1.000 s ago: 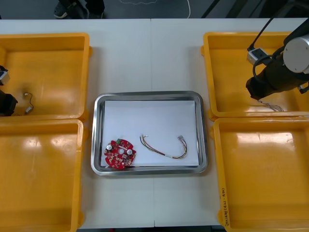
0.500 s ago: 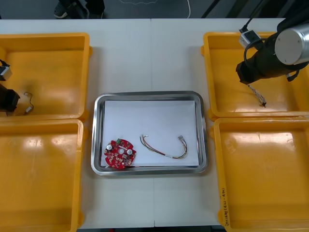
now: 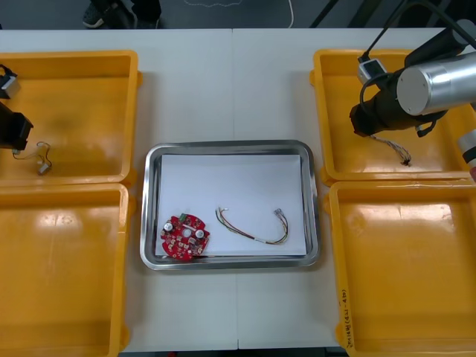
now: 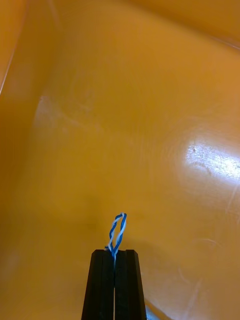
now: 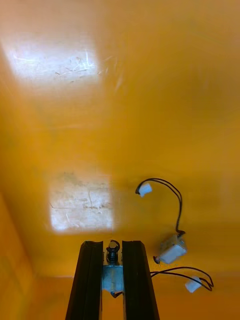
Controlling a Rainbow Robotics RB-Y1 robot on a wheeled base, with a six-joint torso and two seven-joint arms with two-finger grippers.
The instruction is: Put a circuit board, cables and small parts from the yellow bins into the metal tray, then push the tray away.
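The right gripper (image 4: 114,255) has swung left over the far right bin (image 3: 320,89), pinching the dangling blue-white cable (image 4: 118,227), the tray (image 3: 149,193) left and nearer; the left gripper (image 5: 112,255) pinches a small metal solenoid with black wires (image 5: 114,244) in the far left bin (image 3: 134,89).

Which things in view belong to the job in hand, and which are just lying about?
Job: metal tray; red circuit board; red and yellow cable; twisted blue and white cable in right gripper; small metal solenoid with black wires in left gripper.
Lying about: near-left yellow bin; near-right yellow bin.
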